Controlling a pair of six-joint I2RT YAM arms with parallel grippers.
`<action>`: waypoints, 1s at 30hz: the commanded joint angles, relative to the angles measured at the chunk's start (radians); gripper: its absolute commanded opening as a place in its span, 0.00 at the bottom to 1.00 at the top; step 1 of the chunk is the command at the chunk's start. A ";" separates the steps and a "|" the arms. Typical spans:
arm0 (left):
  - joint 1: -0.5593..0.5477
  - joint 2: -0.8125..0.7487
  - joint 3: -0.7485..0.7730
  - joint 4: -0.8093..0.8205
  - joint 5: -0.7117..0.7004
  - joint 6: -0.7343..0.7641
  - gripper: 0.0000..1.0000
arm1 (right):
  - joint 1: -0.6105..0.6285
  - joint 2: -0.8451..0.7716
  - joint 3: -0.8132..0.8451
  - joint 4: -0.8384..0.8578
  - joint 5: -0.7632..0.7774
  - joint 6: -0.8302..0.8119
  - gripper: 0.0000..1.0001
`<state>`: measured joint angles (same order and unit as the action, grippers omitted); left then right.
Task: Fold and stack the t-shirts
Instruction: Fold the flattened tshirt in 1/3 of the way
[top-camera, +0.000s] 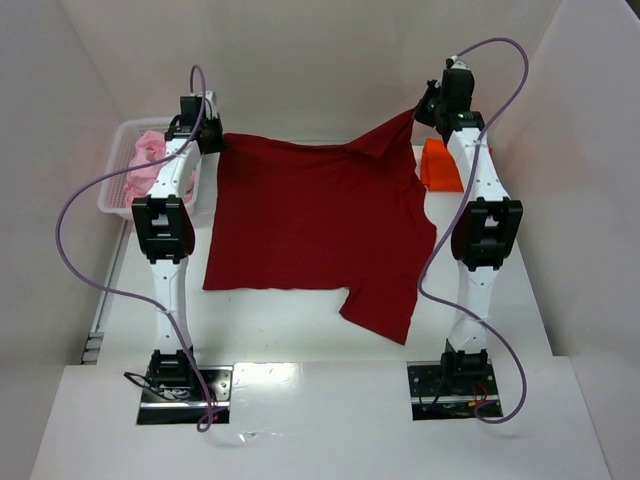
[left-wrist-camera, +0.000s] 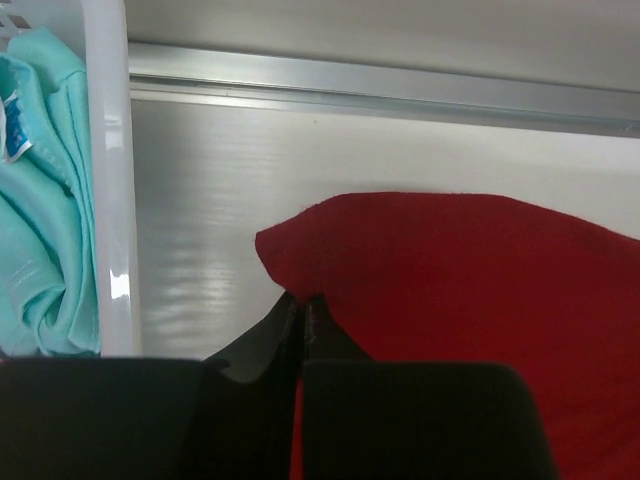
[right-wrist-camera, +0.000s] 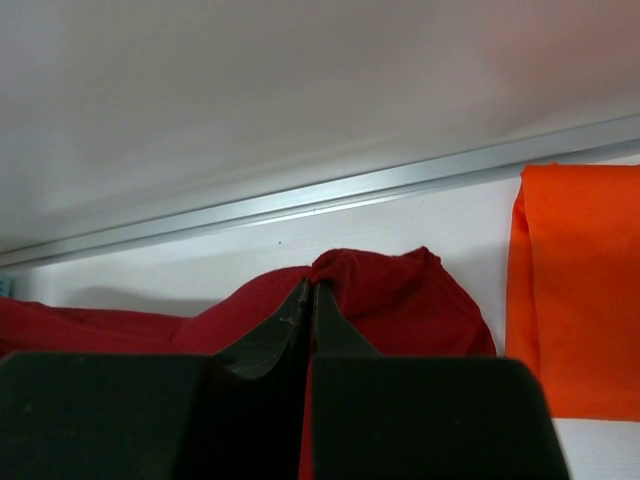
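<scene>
A large dark red t-shirt (top-camera: 310, 225) lies spread over the middle of the table. My left gripper (top-camera: 212, 136) is shut on its far left corner (left-wrist-camera: 300, 250), low near the table. My right gripper (top-camera: 432, 108) is shut on its far right corner (right-wrist-camera: 390, 285) and holds that corner lifted above the table. A folded bright orange t-shirt (top-camera: 438, 166) lies at the far right, also in the right wrist view (right-wrist-camera: 575, 300). Pale pink t-shirts (top-camera: 148, 160) sit in the basket, and a teal one (left-wrist-camera: 45, 190) shows there in the left wrist view.
A white mesh basket (top-camera: 118, 185) stands at the far left, its wall (left-wrist-camera: 108, 180) close beside my left gripper. A metal rail (left-wrist-camera: 400, 95) runs along the table's far edge by the back wall. White walls close in the sides.
</scene>
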<state>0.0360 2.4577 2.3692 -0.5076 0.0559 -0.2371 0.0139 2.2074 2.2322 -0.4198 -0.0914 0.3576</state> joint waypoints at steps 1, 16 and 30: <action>0.001 0.047 0.103 -0.022 -0.019 0.012 0.00 | -0.006 0.026 0.093 0.029 -0.020 0.001 0.01; 0.010 -0.010 -0.046 -0.031 -0.001 0.021 0.00 | 0.058 -0.365 -0.535 0.127 -0.061 0.089 0.01; 0.010 -0.275 -0.559 0.158 0.009 0.021 0.00 | 0.058 -0.606 -0.885 0.099 -0.080 0.152 0.01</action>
<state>0.0380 2.2623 1.8351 -0.4011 0.0525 -0.2344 0.0742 1.7107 1.4002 -0.3374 -0.1642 0.4843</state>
